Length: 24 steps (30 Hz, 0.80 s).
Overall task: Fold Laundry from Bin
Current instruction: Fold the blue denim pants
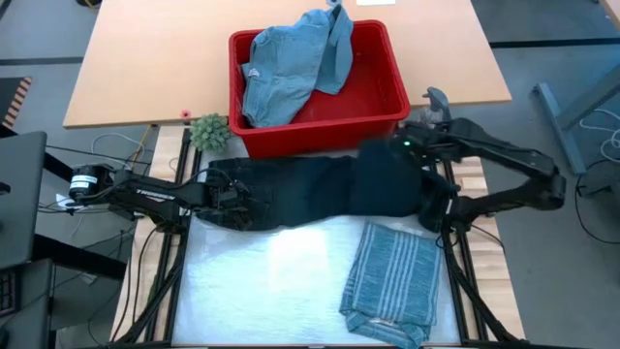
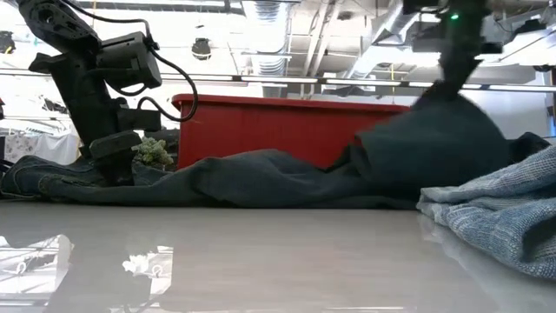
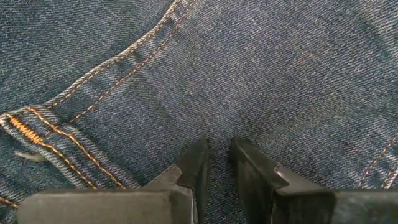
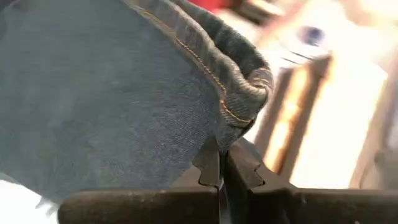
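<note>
Near edge of the table [image 1: 291, 281]: folded blue-grey striped cloth [image 1: 392, 281] lay at the right. Behind it, dark jeans [image 1: 310, 189] stretched across the table, just in front of the red bin [image 1: 383, 116]. Left gripper [image 3: 219, 163] pressed down on the jeans' left end, fingers nearly together, a thin gap showing; grip on the denim could not be told. Right gripper [image 4: 221, 163] was clamped on a hem of the jeans, raising the right end. Light blue denim garment [image 1: 291, 63] sat in the bin. Small green plant [image 1: 208, 131] stood beside the bin's left corner.
</note>
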Each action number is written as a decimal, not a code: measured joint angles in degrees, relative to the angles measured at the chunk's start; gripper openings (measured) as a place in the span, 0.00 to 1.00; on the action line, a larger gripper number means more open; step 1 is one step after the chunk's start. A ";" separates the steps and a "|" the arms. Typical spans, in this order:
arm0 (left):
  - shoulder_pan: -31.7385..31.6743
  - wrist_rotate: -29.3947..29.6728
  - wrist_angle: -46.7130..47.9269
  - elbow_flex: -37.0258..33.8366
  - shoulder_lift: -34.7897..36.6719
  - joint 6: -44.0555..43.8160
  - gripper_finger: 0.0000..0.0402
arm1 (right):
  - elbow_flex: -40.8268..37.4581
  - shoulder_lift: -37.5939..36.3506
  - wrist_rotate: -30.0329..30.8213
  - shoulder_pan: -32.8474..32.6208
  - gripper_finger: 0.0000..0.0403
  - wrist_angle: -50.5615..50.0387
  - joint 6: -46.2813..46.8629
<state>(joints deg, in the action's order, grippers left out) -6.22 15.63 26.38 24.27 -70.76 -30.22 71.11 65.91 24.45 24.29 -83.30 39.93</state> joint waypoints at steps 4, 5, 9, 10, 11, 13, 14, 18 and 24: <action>-0.05 -0.79 0.08 0.02 0.00 0.00 0.16 | 0.00 -3.84 4.66 0.24 0.06 -6.69 12.83; -0.04 -0.85 0.11 0.02 0.00 0.00 0.16 | -0.11 -4.55 4.96 0.24 0.06 -7.00 15.53; -0.04 -1.17 0.66 0.09 0.00 0.04 0.16 | -0.88 -6.86 5.53 0.62 0.06 -6.66 21.24; -0.04 -1.28 1.12 0.13 0.02 0.00 0.16 | -1.17 -7.11 5.64 1.09 0.06 -6.56 21.51; -0.04 -1.45 1.65 0.20 0.07 -0.37 0.16 | -1.44 -7.25 5.60 1.80 0.06 -6.83 21.78; -0.04 -1.48 2.53 0.28 0.07 -1.03 0.16 | -1.58 -7.23 6.29 3.71 0.06 -6.54 23.86; -0.04 -1.50 2.81 0.31 0.08 -1.11 0.16 | -1.66 -7.19 7.71 4.74 0.06 -6.67 25.12; -0.04 -1.89 3.38 0.37 0.09 -2.86 0.16 | -1.53 -5.74 13.03 7.45 0.06 -6.71 29.03; -1.24 -0.46 7.88 0.60 0.25 -8.28 0.16 | -1.53 -5.25 13.62 9.20 0.06 -6.73 29.96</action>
<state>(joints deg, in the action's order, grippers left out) -7.46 15.17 34.26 24.87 -70.51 -38.49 69.58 60.66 38.07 33.50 -90.02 69.89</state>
